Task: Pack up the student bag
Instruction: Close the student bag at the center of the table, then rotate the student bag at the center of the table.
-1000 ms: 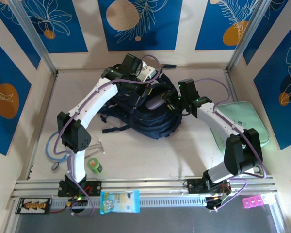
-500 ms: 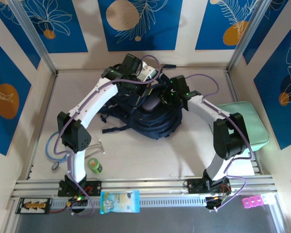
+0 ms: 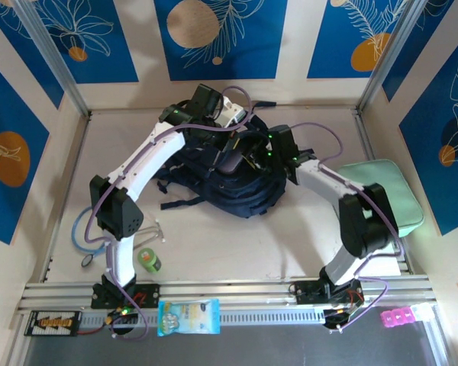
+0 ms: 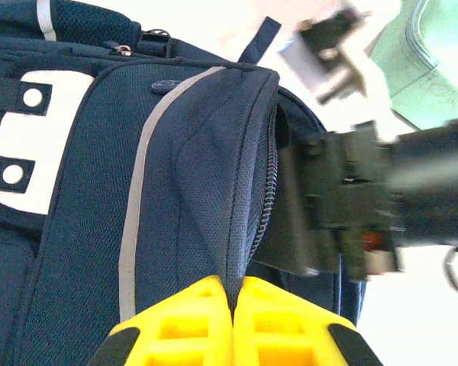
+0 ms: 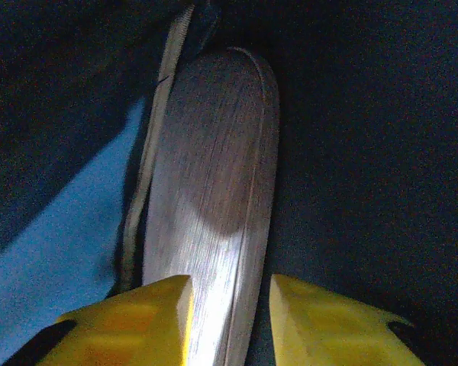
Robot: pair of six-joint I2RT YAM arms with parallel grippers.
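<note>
Flat on the table (image 3: pixel 214 240), around its middle and toward its far edge: student bag (image 3: pixel 244 200), navy, straps spread toward the table's left side. Clamped tight on the bag's flap just beside the open zip: left gripper (image 4: pixel 233 305), nothing but fabric pinched in it. Sunk inside the bag's dark opening: right gripper (image 5: pixel 230 288), yellow fingers (image 5: pixel 149 320) parted narrowly around a flat grey case (image 5: pixel 214 168); squeezing or merely flanking, impossible to tell. At the table's right edge, a mint-green pouch (image 3: pixel 385 194). Near the table's near-left corner, a green tape roll (image 3: pixel 149 261) and a blue cable loop (image 3: pixel 82 232).
</note>
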